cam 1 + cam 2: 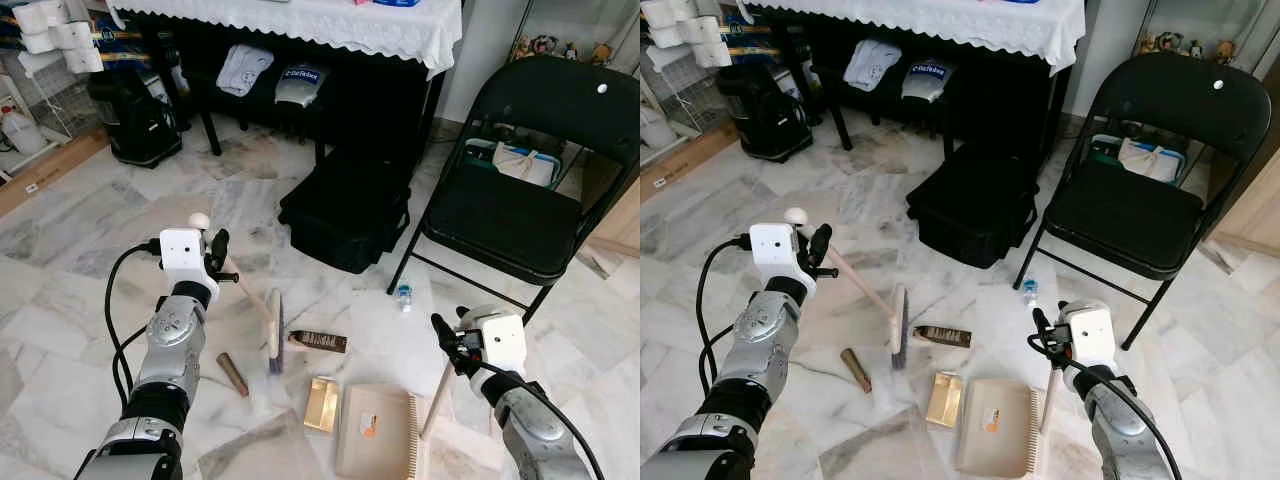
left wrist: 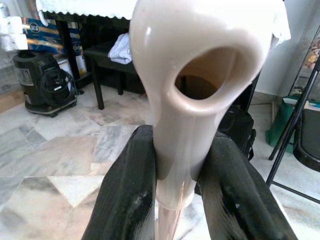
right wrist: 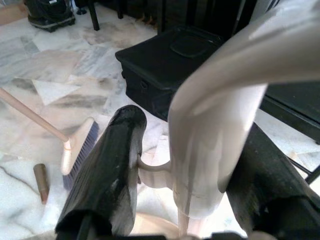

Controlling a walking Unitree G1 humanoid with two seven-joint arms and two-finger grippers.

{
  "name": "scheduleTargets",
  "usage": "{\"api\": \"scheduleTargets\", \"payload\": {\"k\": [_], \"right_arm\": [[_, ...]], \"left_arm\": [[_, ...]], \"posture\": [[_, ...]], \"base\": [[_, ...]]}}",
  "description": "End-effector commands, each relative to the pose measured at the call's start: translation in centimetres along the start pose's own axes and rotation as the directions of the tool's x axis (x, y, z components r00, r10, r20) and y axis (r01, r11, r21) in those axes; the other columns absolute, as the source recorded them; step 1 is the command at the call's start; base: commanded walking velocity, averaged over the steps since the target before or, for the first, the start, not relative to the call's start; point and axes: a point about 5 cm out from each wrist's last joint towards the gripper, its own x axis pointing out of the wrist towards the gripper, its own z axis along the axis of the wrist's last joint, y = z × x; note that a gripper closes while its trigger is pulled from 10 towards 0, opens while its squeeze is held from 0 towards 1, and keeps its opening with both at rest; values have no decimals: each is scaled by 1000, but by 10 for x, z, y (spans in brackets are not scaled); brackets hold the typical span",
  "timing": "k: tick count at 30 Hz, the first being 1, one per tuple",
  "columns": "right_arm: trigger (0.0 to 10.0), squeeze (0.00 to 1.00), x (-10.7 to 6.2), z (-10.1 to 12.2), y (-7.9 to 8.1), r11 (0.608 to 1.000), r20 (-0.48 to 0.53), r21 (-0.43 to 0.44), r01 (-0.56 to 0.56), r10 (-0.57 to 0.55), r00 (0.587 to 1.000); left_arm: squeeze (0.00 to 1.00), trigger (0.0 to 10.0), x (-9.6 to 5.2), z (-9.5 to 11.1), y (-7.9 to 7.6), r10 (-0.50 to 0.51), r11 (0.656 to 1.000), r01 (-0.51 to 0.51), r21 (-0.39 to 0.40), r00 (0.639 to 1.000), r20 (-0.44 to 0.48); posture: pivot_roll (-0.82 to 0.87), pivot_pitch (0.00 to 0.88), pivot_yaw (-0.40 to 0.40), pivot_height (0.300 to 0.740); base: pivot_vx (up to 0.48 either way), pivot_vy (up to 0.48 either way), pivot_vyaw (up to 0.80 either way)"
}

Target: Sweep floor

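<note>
My left gripper (image 1: 222,258) is shut on the top of a cream broom handle (image 2: 195,75). The handle slants down to the broom head (image 1: 273,330), which rests on the marble floor. To the right, my right gripper (image 1: 450,345) is shut on the upright handle (image 3: 210,140) of a beige dustpan (image 1: 370,430) lying flat on the floor. Between broom and pan lie a brown wrapper (image 1: 320,341) and a gold box (image 1: 321,404); a brown cylinder lies left of the broom head. A small bottle (image 1: 404,296) stands near the chair leg.
A black folding chair (image 1: 520,200) stands at the right, holding nothing on its seat. A black bag (image 1: 345,210) sits in front of a table with a white lace cloth (image 1: 300,20). A black vacuum (image 1: 135,115) is at the back left.
</note>
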Motion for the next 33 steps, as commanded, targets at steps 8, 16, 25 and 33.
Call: {"api": "scheduleTargets", "payload": {"k": [8,16,25,33], "right_arm": [[10000,0,-5,14,-8,998,64,-27,57,-55,996],[10000,0,-6,20,-7,998,79,-42,53,-49,996],[10000,0,3,6,-3,999,34,-8,45,-45,998],[10000,0,9,-9,2,999,-9,5,50,-50,999]], "left_arm": [[0,10000,4,10,-3,-7,1000,7,-8,999,50],[0,10000,5,10,-4,-10,1000,11,-13,999,48],[0,10000,2,8,1,-4,1000,4,-3,999,39],[0,10000,-2,7,5,-10,1000,9,14,999,32]], "posture": [[-61,112,44,740],[-63,118,41,740],[-54,124,44,740],[-32,138,53,740]], "base": [[0,0,0],[0,0,0],[0,0,0],[0,0,0]]}}
